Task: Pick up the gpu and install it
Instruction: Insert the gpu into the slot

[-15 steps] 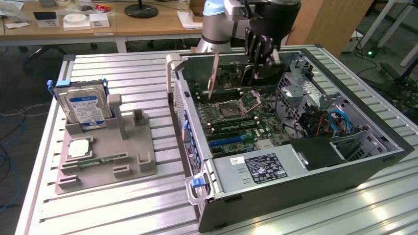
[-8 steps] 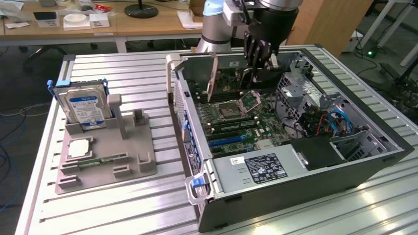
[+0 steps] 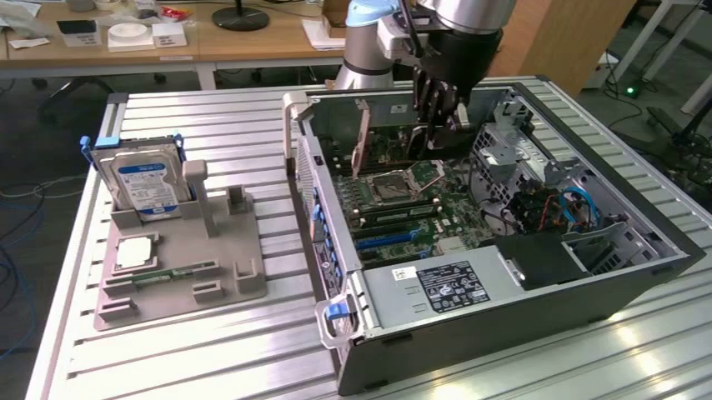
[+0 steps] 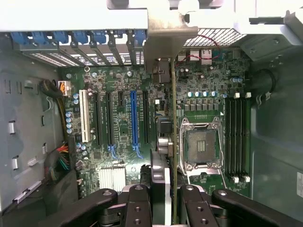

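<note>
My gripper (image 3: 436, 125) reaches down into the open computer case (image 3: 623, 275) and is shut on the gpu (image 3: 426, 152), a thin dark card that hangs upright just above the motherboard (image 3: 418, 212). In the wrist view the gpu (image 4: 173, 123) shows edge-on between the black fingers (image 4: 137, 205) of my gripper (image 4: 163, 203), with its silvery bracket (image 4: 165, 35) at the case's rear wall. The card's edge runs between the row of expansion slots, among them a blue slot (image 4: 134, 118), and the empty processor socket (image 4: 202, 144). Whether its lower edge touches a slot is hidden.
A grey holder (image 3: 223, 275) on the slatted table, at the exterior view's left, carries a silver hard drive (image 3: 139, 183) and a narrow green memory stick (image 3: 172, 273). Inside the case are the power supply (image 3: 439, 287), a drive cage (image 3: 506, 146) and cables (image 3: 556, 208). Desks stand behind.
</note>
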`<move>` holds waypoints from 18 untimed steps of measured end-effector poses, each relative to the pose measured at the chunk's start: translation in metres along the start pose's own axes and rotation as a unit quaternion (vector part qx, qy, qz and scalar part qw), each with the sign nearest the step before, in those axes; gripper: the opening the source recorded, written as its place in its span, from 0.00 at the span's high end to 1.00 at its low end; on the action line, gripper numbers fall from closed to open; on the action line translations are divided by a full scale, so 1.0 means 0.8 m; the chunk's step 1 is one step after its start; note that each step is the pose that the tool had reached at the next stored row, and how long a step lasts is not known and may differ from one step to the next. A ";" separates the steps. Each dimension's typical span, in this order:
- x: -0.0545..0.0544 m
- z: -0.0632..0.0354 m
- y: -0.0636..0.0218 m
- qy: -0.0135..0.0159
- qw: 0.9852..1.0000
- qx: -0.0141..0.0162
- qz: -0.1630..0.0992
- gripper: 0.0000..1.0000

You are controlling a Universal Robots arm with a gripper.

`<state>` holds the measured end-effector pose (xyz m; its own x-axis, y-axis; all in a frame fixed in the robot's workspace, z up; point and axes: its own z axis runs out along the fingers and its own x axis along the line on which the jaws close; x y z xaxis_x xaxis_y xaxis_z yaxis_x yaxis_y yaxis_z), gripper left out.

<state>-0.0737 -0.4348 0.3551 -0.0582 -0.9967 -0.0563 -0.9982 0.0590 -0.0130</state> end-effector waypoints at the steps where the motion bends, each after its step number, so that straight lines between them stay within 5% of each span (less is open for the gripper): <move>1: 0.000 0.002 0.000 0.000 1.000 0.000 0.000 0.72; 18: 0.002 0.034 0.000 0.000 1.000 0.000 0.000 0.72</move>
<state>-0.0737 -0.4348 0.3283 -0.0582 -0.9967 -0.0562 -0.9982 0.0590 -0.0129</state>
